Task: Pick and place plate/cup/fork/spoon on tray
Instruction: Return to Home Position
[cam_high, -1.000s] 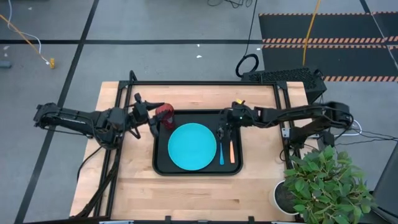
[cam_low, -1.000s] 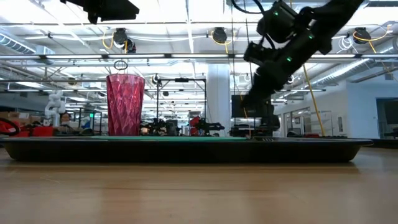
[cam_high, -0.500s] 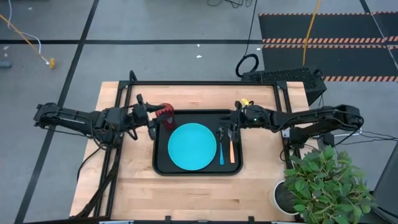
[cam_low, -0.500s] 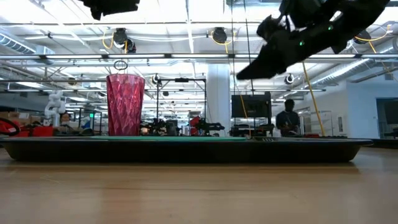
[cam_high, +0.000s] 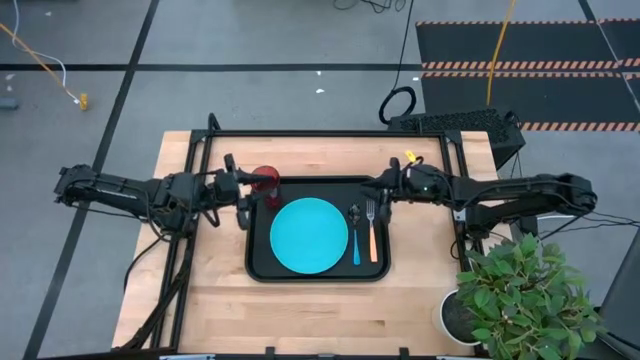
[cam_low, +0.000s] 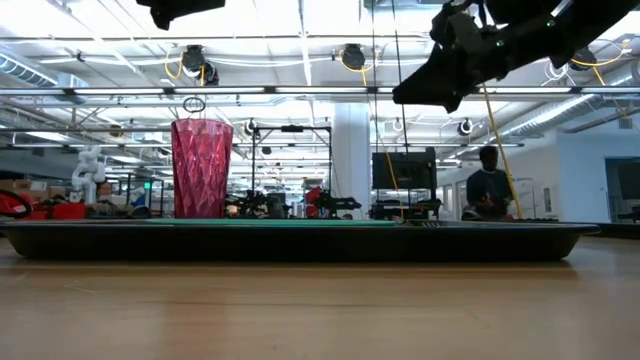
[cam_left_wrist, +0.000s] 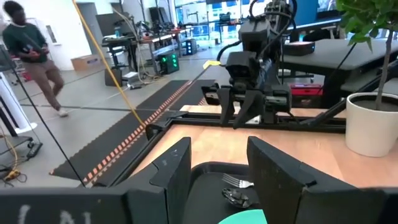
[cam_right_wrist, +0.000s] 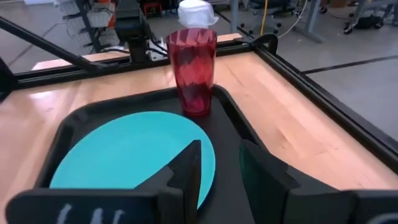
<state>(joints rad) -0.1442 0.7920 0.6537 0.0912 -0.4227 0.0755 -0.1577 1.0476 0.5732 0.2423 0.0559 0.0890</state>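
On the large black rectangular raised-rim tray (cam_high: 300, 188): all four items lie inside it; placing looks done, as far as I can judge.
Flat round cyan-blue plate (cam_high: 309, 235): at the tray centre, lying flat. Likely stiff, light and smooth. Only the rim offers a hold, so pinch the edge at 3 or 9 o'clock.
Small dark red translucent faceted plastic cup (cam_high: 265, 180): upright in the tray's 11 o'clock corner, just beside the plate. Probably light and tippy. Pinch across the wall near mid-height, gently.
Slim spoon with light blue handle and dark shiny bowl (cam_high: 356, 238): at the plate's 3 o'clock, bowl toward 12.
Slim orange-handled fork with silver tines (cam_high: 371, 235): just beside the spoon on its 3 o'clock side, parallel. Both are thin, low and likely slippery. Take either one across the handle mid-length.
Left gripper (cam_high: 244, 203): raised, at the tray's 10 o'clock edge near the cup. Fingers apart, nothing held.
Right gripper (cam_high: 386, 187): raised, over the tray's 1 o'clock corner. Fingers apart, empty.
Risk: the cup sits nearest the left gripper, and a brush could tip it.
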